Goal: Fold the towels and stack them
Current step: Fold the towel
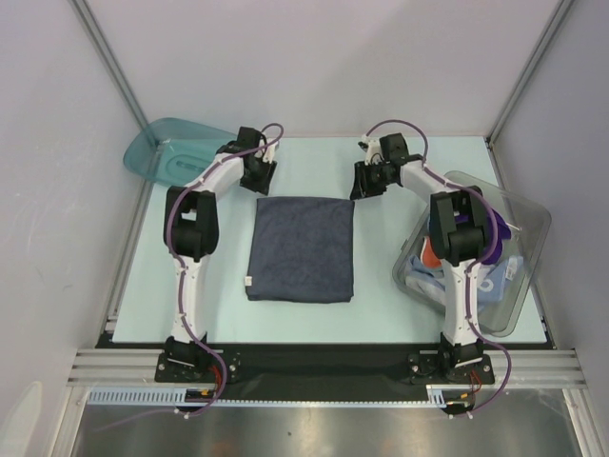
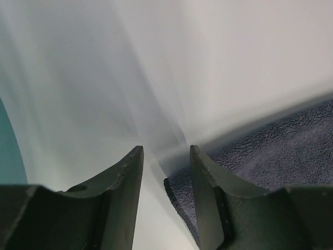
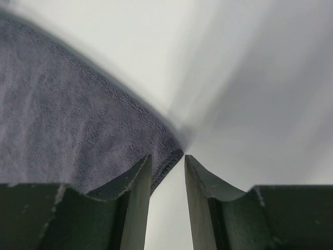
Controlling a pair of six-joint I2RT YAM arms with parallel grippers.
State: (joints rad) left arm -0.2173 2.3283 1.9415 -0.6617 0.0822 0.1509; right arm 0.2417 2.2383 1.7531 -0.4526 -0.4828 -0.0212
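Observation:
A dark grey-blue towel (image 1: pixel 302 248) lies flat and spread out in the middle of the table. My left gripper (image 1: pixel 259 176) is open just above its far left corner; in the left wrist view that corner (image 2: pixel 182 192) lies between the fingers, which hold nothing. My right gripper (image 1: pixel 366 183) is open just past its far right corner; in the right wrist view that corner (image 3: pixel 169 159) lies between the fingers, ungripped. More towels, purple (image 1: pixel 495 243), orange-edged (image 1: pixel 430 255) and light blue (image 1: pixel 495 281), lie in the bin.
A clear plastic bin (image 1: pixel 528 224) holding the other towels stands at the right, under my right arm. A teal plastic tray (image 1: pixel 162 152) lies at the far left corner. Metal frame posts rise at the back corners.

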